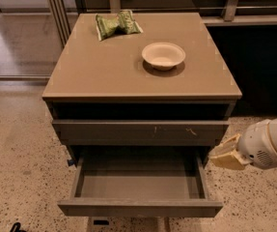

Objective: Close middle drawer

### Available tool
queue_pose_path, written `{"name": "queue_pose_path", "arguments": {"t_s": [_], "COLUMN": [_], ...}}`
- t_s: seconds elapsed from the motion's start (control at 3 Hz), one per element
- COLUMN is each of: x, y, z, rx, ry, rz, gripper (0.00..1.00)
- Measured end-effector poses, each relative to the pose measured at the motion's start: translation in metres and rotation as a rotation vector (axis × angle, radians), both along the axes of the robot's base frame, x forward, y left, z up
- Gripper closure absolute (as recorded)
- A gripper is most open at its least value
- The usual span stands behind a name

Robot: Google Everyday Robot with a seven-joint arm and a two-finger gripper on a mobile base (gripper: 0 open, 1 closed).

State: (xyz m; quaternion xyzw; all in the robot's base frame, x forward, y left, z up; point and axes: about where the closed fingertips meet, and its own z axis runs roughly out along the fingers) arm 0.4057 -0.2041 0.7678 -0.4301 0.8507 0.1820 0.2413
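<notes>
The middle drawer (138,180) is pulled far out of the grey-brown cabinet, and its bare grey inside is empty. Its plain flat front (140,208) faces me low in the view. Above it sits the like drawer with small white scratches on its front (140,131), nearly pushed in. My gripper (225,154), tan-tipped on a white wrist, hangs at the right, just beside the open drawer's right back corner and level with the gap under the scratched drawer. It holds nothing that I can see.
On the cabinet top (104,71) stand a pale paper bowl (163,55) and a green snack bag (117,24). A dark counter base (263,66) lies right of the cabinet. Speckled floor (17,168) spreads left and front. Metal rails (56,13) stand at back left.
</notes>
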Motion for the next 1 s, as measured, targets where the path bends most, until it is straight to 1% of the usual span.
{"name": "queue_pose_path", "arguments": {"t_s": [0.33, 0.67, 1.0], "x": [0.0056, 0.0056, 0.0005], "y": [0.0006, 0.0006, 0.0039], "z": [-0.0344, -0.0344, -0.044], "rx": [0.039, 0.039, 0.042], "ry": [0.078, 0.078, 0.072], "rz": [-0.008, -0.008, 0.008], "gripper": [1.0, 1.0, 1.0]}}
